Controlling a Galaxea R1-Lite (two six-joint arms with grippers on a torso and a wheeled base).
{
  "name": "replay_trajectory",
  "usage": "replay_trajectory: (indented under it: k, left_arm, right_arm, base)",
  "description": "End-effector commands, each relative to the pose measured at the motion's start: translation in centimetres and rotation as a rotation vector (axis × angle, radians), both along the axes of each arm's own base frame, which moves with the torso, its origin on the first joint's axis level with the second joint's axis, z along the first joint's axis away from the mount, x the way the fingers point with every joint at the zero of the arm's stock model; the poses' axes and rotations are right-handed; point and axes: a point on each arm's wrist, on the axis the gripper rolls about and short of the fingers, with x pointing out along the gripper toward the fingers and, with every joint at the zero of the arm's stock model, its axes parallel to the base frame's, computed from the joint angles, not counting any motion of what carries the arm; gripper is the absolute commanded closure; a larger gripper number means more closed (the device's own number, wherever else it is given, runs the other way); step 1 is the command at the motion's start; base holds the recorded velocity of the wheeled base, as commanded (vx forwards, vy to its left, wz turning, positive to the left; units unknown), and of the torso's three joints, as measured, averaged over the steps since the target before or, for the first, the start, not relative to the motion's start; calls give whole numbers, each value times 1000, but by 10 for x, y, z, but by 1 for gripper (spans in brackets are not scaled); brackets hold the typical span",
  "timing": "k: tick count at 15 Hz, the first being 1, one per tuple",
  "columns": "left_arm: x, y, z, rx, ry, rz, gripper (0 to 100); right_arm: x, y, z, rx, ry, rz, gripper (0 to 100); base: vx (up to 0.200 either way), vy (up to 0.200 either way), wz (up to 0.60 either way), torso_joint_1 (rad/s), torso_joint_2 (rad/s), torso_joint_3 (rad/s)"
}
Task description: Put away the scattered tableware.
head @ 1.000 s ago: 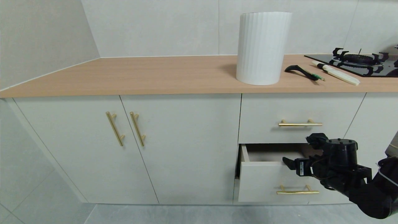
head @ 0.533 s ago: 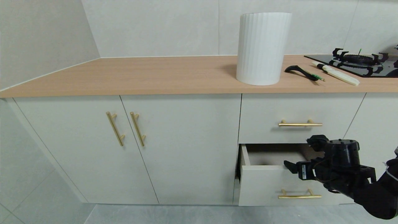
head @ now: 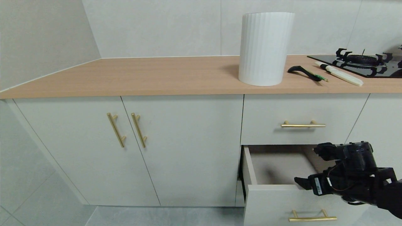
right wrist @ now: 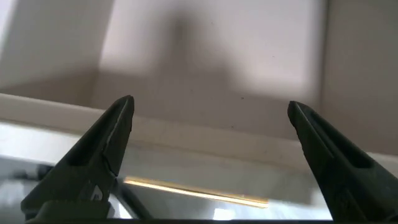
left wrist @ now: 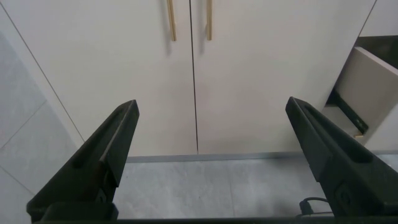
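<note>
The right hand (head: 307,164) hides part of the drawer (head: 270,201), whose front the head view's lower edge crops.

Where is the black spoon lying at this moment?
In the head view, the black spoon lies on the wooden countertop toward the right, between the white ribbed canister and the cream-coloured utensil beside the stove.

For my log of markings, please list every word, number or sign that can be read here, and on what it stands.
No text can be read.
Small white label on the right claw: its print is too small to read.
</note>
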Motion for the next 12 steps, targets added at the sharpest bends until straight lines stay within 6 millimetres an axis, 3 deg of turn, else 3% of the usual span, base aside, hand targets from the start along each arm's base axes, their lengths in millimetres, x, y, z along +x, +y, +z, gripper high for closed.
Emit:
replay_trajectory:
  k: [1,7,12]
  left_arm:
    - [0,0,0,0,2,0,0]
    - [0,0,0,0,2,0,0]
    - [0,0,0,0,2,0,0]
  right_arm:
    - [-4,0,10,-3,-27,12,0]
    - [-28,-4,24,-66,78,87,0]
    - [-48,2,22,-121,224,164,0]
  base:
    - [0,0,0,0,0,0]
    - [0,0,0,0,0,0]
    - [0,0,0,0,0,0]
